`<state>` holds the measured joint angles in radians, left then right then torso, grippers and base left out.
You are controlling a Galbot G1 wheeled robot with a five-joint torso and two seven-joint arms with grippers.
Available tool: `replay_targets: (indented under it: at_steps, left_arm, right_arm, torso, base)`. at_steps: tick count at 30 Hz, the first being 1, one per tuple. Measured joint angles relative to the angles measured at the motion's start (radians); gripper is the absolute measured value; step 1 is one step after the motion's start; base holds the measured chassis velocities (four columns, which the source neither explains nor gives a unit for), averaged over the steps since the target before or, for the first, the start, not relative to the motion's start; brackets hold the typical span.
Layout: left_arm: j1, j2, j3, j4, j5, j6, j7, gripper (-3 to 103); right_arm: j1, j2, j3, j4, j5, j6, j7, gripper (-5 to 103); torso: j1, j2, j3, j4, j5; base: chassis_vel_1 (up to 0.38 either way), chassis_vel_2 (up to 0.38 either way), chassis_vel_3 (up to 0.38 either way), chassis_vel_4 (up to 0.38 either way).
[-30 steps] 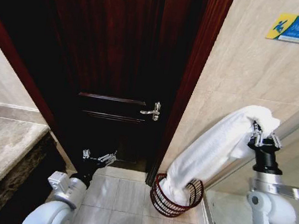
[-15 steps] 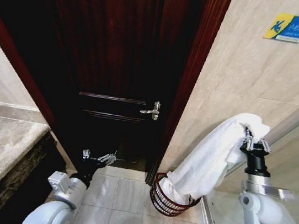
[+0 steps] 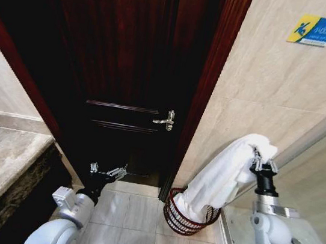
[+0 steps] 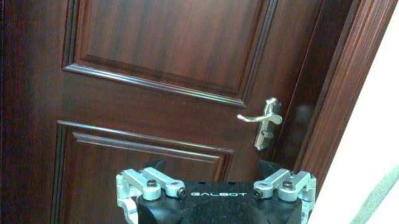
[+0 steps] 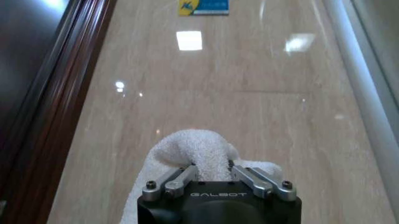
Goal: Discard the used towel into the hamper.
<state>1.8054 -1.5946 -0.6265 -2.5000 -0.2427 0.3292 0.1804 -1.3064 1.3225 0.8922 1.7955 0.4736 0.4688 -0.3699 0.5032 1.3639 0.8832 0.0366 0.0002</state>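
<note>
One white towel (image 3: 222, 176) pinched in right gripper (image 3: 262, 163) fingers, trailing into hamper (image 3: 188, 220), tiled floor (image 3: 137, 215), dark door (image 3: 129, 62)

Hamper (image 3: 191, 214) on floor at your right, against wall beside door frame | towel (image 3: 222, 177) runs from right pincer (image 3: 262, 162) above down into hamper | door (image 3: 135, 63) ahead, handle (image 3: 165, 120) left of hamper | left pincer (image 3: 107, 170) low, before door

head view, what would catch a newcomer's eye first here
A long white towel hangs from the right claw by the tiled wall, its lower end already inside the reddish wire hamper on the floor. Left of that stands a dark wooden door with a silver handle.
</note>
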Motion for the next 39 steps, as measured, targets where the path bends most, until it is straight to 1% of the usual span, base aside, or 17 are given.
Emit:
replay_targets:
  at_steps: [1, 3, 4, 5, 6, 8, 10, 12, 13, 15, 17, 23, 28, 33, 39]
  left_arm:
    - [0.000, 0.000, 0.000, 0.000, 0.000, 0.000, 0.000, 99]
    - [0.000, 0.000, 0.000, 0.000, 0.000, 0.000, 0.000, 99]
    - [0.000, 0.000, 0.000, 0.000, 0.000, 0.000, 0.000, 99]
    - [0.000, 0.000, 0.000, 0.000, 0.000, 0.000, 0.000, 99]
    - [0.000, 0.000, 0.000, 0.000, 0.000, 0.000, 0.000, 99]
    - [0.000, 0.000, 0.000, 0.000, 0.000, 0.000, 0.000, 99]
    - [0.000, 0.000, 0.000, 0.000, 0.000, 0.000, 0.000, 99]
    - [0.000, 0.000, 0.000, 0.000, 0.000, 0.000, 0.000, 99]
    - [0.000, 0.000, 0.000, 0.000, 0.000, 0.000, 0.000, 99]
    - [0.000, 0.000, 0.000, 0.000, 0.000, 0.000, 0.000, 99]
    - [0.000, 0.000, 0.000, 0.000, 0.000, 0.000, 0.000, 99]
    - [0.000, 0.000, 0.000, 0.000, 0.000, 0.000, 0.000, 99]
    - [0.000, 0.000, 0.000, 0.000, 0.000, 0.000, 0.000, 99]
    - [0.000, 0.000, 0.000, 0.000, 0.000, 0.000, 0.000, 99]
    - [0.000, 0.000, 0.000, 0.000, 0.000, 0.000, 0.000, 99]
  right_arm:
    - [0.000, 0.009, -0.004, -0.008, -0.021, 0.012, -0.001, 12]
    - [0.002, 0.015, -0.013, -0.021, -0.025, 0.022, -0.005, 12]
    - [0.007, 0.016, -0.024, -0.045, -0.017, 0.038, -0.014, 12]
    - [0.007, 0.016, -0.024, -0.045, -0.017, 0.038, -0.014, 12]
    - [0.016, 0.022, -0.034, -0.087, -0.011, 0.060, -0.025, 12]
    - [0.019, 0.031, -0.042, -0.124, -0.010, 0.075, -0.033, 12]
    - [0.019, 0.038, -0.049, -0.150, -0.002, 0.084, -0.039, 12]
    - [0.019, 0.043, -0.065, -0.192, 0.023, 0.118, -0.062, 12]
    - [0.019, 0.043, -0.065, -0.192, 0.023, 0.118, -0.062, 12]
    - [0.023, 0.047, -0.073, -0.232, 0.034, 0.148, -0.091, 12]
    - [0.030, 0.050, -0.076, -0.253, 0.034, 0.161, -0.098, 12]
    - [0.043, 0.052, -0.080, -0.294, 0.020, 0.175, -0.101, 12]
    - [0.054, 0.052, -0.081, -0.364, 0.005, 0.193, -0.092, 12]
    - [0.054, 0.054, -0.093, -0.410, 0.005, 0.194, -0.063, 12]
    - [0.062, 0.060, -0.108, -0.456, 0.007, 0.187, -0.060, 12]
  torso:
    - [0.000, 0.000, 0.000, 0.0000, -0.0001]
    - [0.000, 0.000, 0.000, -0.0001, -0.0008]
    - [0.000, 0.000, 0.000, 0.0000, -0.0007]
    - [0.000, 0.000, 0.000, 0.0000, -0.0007]
    - [0.000, 0.000, 0.000, 0.0001, -0.0002]
    - [0.000, 0.000, 0.000, 0.0000, 0.0002]
    - [0.000, 0.000, 0.000, 0.0000, 0.0000]
    - [0.000, 0.000, 0.000, 0.0000, -0.0001]
    - [0.000, 0.000, 0.000, 0.0000, -0.0001]
    - [0.000, 0.000, 0.000, -0.0001, -0.0002]
    - [0.000, 0.000, 0.000, 0.0000, -0.0003]
    - [0.000, 0.000, 0.000, 0.0001, -0.0003]
    - [0.000, 0.000, 0.000, 0.0000, 0.0000]
    - [0.000, 0.000, 0.000, 0.0000, -0.0002]
    - [0.000, 0.000, 0.000, 0.0001, -0.0003]
  base:
    - [0.000, 0.000, 0.000, 0.000]
    - [0.000, 0.000, 0.000, 0.000]
    - [0.000, 0.000, 0.000, 0.000]
    - [0.000, 0.000, 0.000, 0.000]
    - [0.000, 0.000, 0.000, 0.000]
    - [0.000, 0.000, 0.000, 0.000]
    - [0.000, 0.000, 0.000, 0.000]
    - [0.000, 0.000, 0.000, 0.000]
    - [0.000, 0.000, 0.000, 0.000]
    - [0.000, 0.000, 0.000, 0.000]
    - [0.000, 0.000, 0.000, 0.000]
    - [0.000, 0.000, 0.000, 0.000]
    - [0.000, 0.000, 0.000, 0.000]
    - [0.000, 0.000, 0.000, 0.000]
    - [0.000, 0.000, 0.000, 0.000]
